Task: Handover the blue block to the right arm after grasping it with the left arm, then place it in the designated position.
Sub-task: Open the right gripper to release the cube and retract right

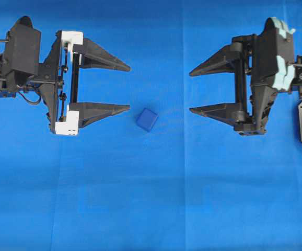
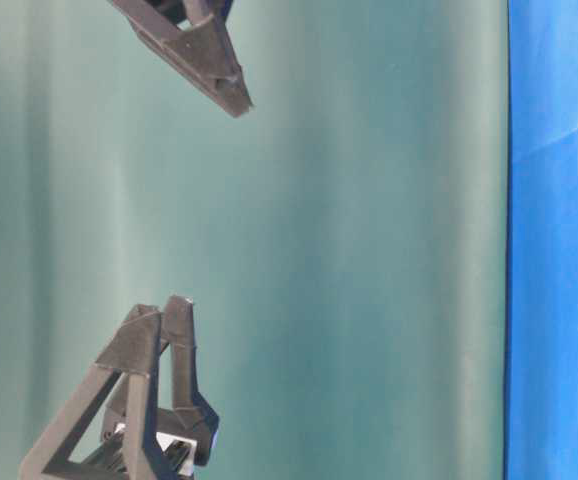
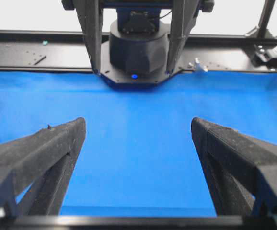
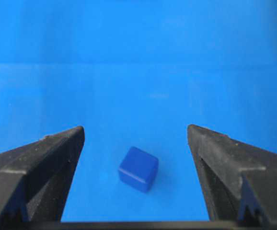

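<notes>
The blue block (image 1: 147, 119) sits loose on the blue cloth (image 1: 151, 198) near the middle of the overhead view, turned so one corner points toward six o'clock. Nothing touches it.

The left gripper (image 1: 129, 87) comes in from nine o'clock, its white brackets at the base of the two long black fingers (image 1: 101, 59). Its jaws are spread wide with only cloth between them. The lower fingertip ends just beside the block, at about ten o'clock from it, with a small gap of cloth between.

The right gripper (image 1: 190, 92) comes in from three o'clock, mostly black with pale teal patches, its jaws also parted and holding nothing. Its lower fingertip lies at about two o'clock from the block, farther off than the left one.

In the right wrist view the block (image 4: 138, 168) lies on the cloth between the two dark fingers (image 4: 42, 163), low in the frame near six o'clock, clear of both.

The left wrist view shows its own fingers (image 3: 38, 158) apart over bare cloth, with the black base of the other arm (image 3: 137, 52) at twelve o'clock; the block is not seen there.

The table-level view shows only finger ends against a green backdrop (image 2: 369, 250)
</notes>
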You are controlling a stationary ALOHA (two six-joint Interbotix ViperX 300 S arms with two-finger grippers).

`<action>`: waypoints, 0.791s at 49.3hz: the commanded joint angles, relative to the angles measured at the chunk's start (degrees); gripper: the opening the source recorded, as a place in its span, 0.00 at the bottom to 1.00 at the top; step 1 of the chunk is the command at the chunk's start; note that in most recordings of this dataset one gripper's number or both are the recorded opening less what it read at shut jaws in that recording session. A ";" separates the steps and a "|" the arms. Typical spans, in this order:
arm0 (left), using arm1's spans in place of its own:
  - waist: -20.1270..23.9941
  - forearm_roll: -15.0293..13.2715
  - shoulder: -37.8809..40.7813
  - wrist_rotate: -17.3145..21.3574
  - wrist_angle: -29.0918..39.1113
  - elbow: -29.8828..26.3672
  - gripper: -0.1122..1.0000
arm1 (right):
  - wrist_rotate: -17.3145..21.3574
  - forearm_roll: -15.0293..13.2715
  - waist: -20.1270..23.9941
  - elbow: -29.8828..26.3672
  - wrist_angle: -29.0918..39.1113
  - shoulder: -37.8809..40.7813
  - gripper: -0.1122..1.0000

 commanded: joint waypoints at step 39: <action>-0.18 0.00 -1.05 -0.09 -0.26 -0.62 0.94 | -0.09 -6.86 -0.79 2.99 -12.13 -4.83 0.81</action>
